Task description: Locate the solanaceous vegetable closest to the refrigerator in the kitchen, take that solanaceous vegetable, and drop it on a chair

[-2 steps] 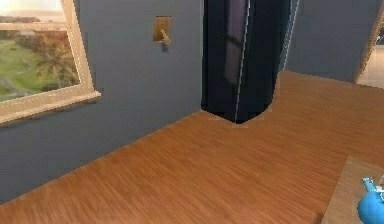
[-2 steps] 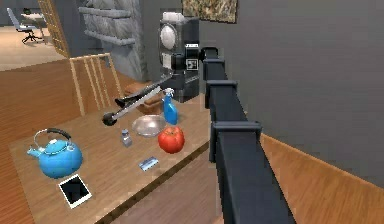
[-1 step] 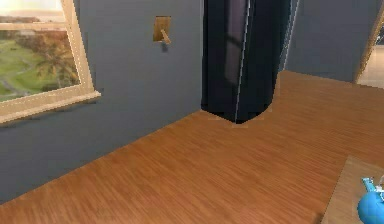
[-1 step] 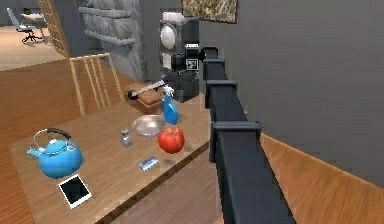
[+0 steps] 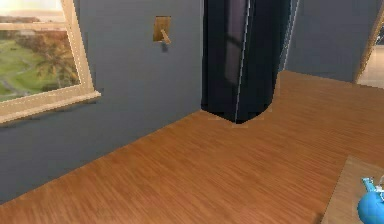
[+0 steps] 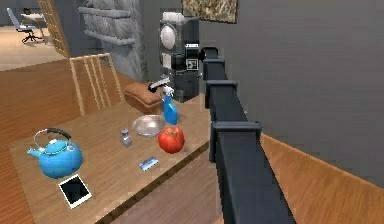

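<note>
A round red tomato point(image 6: 172, 140) lies on the wooden table point(image 6: 100, 170), near its right edge. The dark arm rises from the bottom edge past the tomato's right side. At its far end the gripper point(image 6: 160, 86) stands above the table's back part, near a brown loaf point(image 6: 138, 96) and a blue spray bottle point(image 6: 170, 106). I cannot tell whether it holds anything. A wooden chair point(image 6: 96, 80) stands at the table's far side. The tall dark refrigerator point(image 5: 240, 60) stands against the blue-grey wall in the forward view.
On the table are a blue kettle point(image 6: 55, 155), a glass bowl point(image 6: 148, 125), a small shaker point(image 6: 125, 138) and a flat tablet point(image 6: 73, 190). A table corner point(image 5: 350, 205) with a blue thing point(image 5: 372, 190) is at the forward view's bottom right. A window point(image 5: 40, 55) is at the left, over bare wood floor.
</note>
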Robot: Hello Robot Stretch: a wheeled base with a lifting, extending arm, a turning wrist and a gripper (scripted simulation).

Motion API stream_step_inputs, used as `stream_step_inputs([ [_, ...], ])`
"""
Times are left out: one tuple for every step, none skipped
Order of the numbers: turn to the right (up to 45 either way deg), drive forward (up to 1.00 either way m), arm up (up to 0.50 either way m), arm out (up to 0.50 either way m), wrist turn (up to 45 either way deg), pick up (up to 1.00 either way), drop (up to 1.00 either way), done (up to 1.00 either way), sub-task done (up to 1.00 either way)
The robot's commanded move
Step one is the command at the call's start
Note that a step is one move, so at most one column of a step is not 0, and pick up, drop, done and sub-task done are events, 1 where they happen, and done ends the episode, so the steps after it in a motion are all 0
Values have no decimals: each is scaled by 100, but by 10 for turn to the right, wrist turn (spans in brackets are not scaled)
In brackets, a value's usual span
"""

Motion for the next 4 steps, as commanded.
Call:
stream_step_inputs([
  [0,0,-30,0,0,0,0,0,0],
  [0,0,0,0,0,100,0,0,0],
  [0,0,10,0,0,0,0,0,0],
  [0,0,20,0,0,0,0,0,0],
])
